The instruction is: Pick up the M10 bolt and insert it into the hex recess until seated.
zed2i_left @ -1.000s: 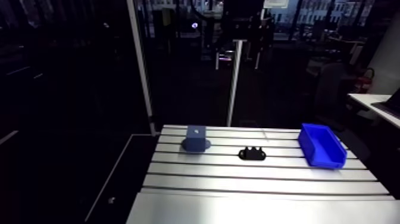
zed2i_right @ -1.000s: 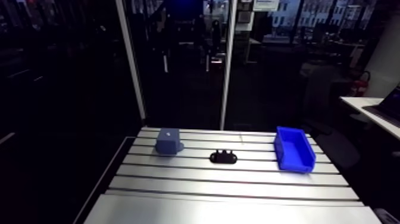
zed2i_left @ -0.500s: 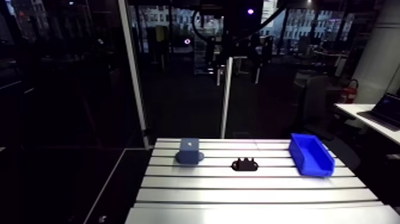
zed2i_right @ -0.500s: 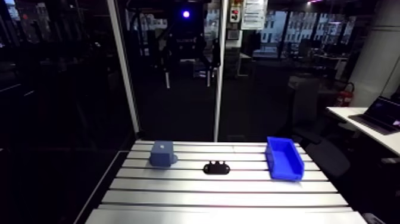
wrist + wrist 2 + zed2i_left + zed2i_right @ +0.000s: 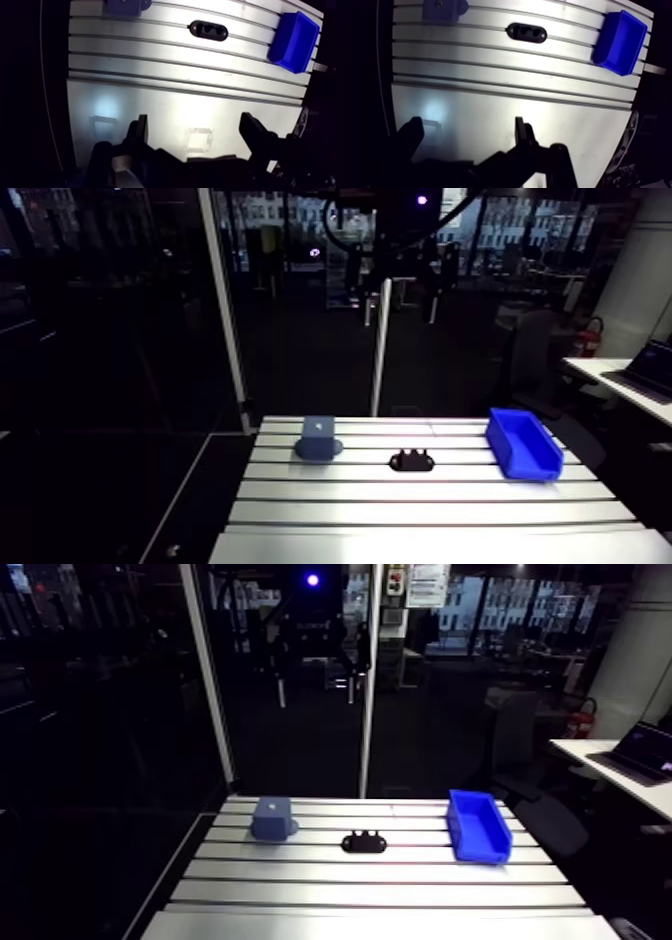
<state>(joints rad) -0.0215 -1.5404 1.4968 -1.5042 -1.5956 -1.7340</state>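
Note:
A blue-grey block point(image 5: 318, 438) with a round base stands at the table's far left, and its top face has a small mark. To its right lies a black oval fixture point(image 5: 411, 459) with holes in it. In the wrist view my gripper point(image 5: 195, 125) hangs high over the table's near plain plate. It is open with nothing between its fingers point(image 5: 141, 125). The black fixture point(image 5: 209, 30) and the block point(image 5: 122, 6) lie far ahead of it. I cannot make out a bolt in any view.
A blue bin point(image 5: 522, 446) stands at the far right of the slotted table point(image 5: 420, 513); its inside is empty. Past the left edge the floor is dark. A metal post rises behind the table's back edge.
The arm camera has lifted and pulled back, so the whole picture shifted. The block, the fixture and the bin have kept their places on the table.

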